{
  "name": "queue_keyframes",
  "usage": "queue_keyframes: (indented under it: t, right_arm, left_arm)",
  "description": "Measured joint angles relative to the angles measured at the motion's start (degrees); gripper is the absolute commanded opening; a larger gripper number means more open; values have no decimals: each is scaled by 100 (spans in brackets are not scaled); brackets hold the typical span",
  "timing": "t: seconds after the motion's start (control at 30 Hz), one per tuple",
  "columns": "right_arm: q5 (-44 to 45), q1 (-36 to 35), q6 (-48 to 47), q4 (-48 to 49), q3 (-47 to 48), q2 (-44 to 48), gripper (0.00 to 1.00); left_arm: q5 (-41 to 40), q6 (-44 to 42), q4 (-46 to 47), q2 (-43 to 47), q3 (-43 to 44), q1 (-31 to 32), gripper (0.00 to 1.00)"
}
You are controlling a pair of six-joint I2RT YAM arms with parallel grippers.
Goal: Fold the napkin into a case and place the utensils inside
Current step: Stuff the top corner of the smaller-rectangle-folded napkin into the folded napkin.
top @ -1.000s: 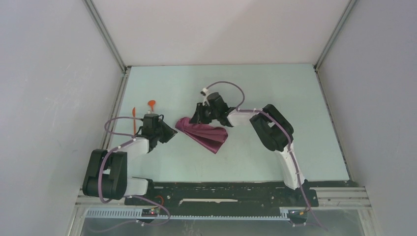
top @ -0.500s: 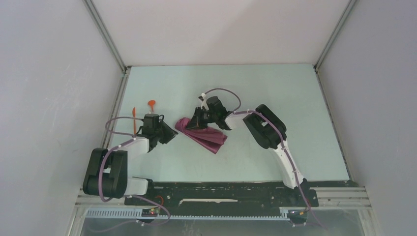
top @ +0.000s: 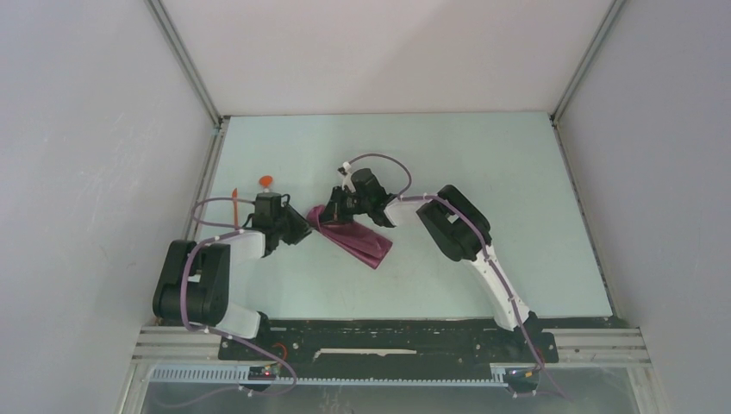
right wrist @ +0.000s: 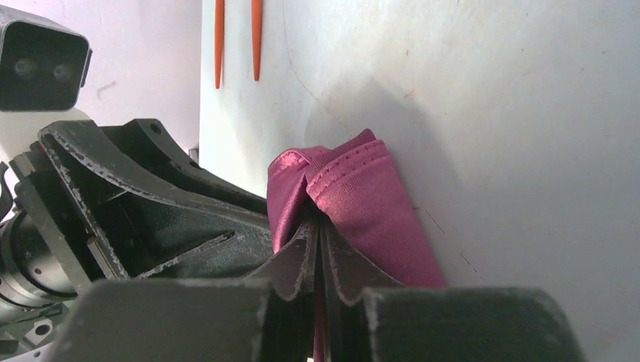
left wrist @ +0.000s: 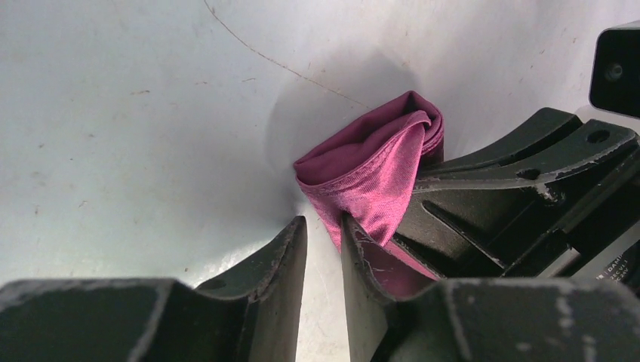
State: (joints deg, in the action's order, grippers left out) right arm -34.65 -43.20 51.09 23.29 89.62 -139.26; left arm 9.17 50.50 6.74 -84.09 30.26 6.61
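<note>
Looking down from above, you have plain pale walls (top: 86, 129) closing in on three sides, metal rails in the corners, and a pale blue-green table (top: 483, 172) whose surface shows fine scratches and scuffs up close.

The napkin (top: 358, 237) is your landmark. It lies on the table left of the middle, gathered into a long, narrow, rumpled strip and not a flat square. In the top view its long axis runs on a diagonal: one end points far-left, the other near-right, toward the base of the right arm (top: 457, 228).

That arm reaches in from the napkin's right, the left arm (top: 198, 276) from its left, and both meet at its far-left end, where the cloth is bunched into a folded hump.

The right gripper (top: 332, 210) is clenched on that end — in the right wrist view the fingers are pressed together with a stitched hem pinched between them.

The left gripper (top: 302, 228) sits just left of the same end, holding nothing. Its fingers stand slightly apart, bare table shows through the gap, and the cloth lies against one finger.

The utensils (top: 266, 181) lie well left of the napkin, apart from it — a round-ended orange piece and a thin sliver nearer the left wall.
</note>
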Motion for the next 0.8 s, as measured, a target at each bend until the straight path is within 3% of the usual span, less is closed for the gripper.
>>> queue_keyframes:
  t: [0.3, 0.5, 0.8]
  right_arm:
    - [492, -101, 210, 46, 48, -42, 7]
    - [632, -122, 413, 251, -107, 0, 0]
    - [629, -120, 758, 350, -179, 0, 0]
  left_arm:
    - [-48, -24, -210, 286, -35, 2, 44]
    - [-76, -83, -881, 1233, 50, -74, 21]
    - [289, -81, -643, 197, 673, -90, 13]
